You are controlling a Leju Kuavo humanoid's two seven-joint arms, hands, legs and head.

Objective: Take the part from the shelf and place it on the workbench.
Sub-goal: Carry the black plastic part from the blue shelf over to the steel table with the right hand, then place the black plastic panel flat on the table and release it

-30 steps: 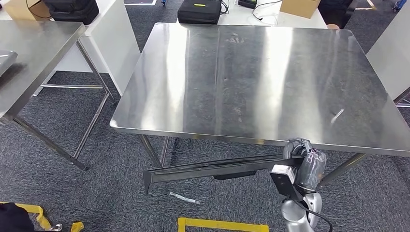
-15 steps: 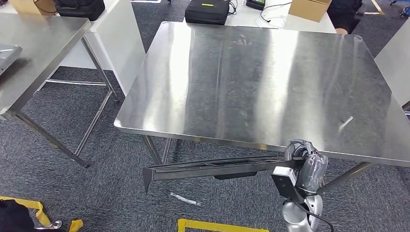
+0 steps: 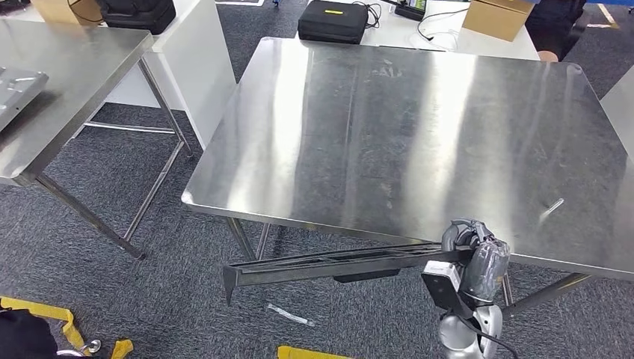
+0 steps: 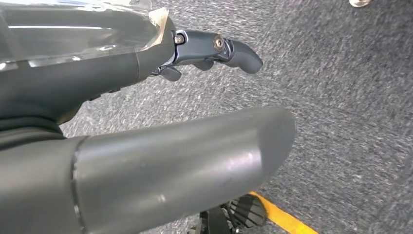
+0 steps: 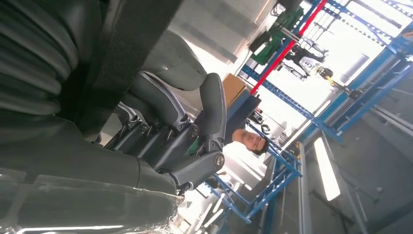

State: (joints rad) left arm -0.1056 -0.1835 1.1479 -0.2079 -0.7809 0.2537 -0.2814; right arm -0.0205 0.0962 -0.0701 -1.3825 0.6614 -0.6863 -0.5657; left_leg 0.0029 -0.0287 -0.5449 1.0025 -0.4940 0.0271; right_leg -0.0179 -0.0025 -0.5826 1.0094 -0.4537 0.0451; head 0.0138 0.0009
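Observation:
A long dark metal part (image 3: 329, 263) juts out level to the left from my right hand (image 3: 471, 254), which grips its right end. Part and hand are just in front of the near edge of the steel workbench (image 3: 419, 127), slightly higher than its top. In the right wrist view the dark fingers (image 5: 195, 126) curl around the part's black bar (image 5: 122, 58). My left hand (image 4: 146, 97) hangs over grey carpet with its fingers (image 4: 219, 48) stretched out and nothing in it.
A second steel table (image 3: 67, 82) stands at left with a grey metal piece (image 3: 19, 82) on it. Beyond the workbench lie a black case (image 3: 333, 21) and a cardboard box (image 3: 497, 16). Yellow floor tape (image 3: 314, 351) runs below. A person (image 5: 251, 140) stands by blue racks.
The whole picture has shifted: the camera moved, and the workbench now lies a little lower and further right in it. My right hand keeps its grip on the part.

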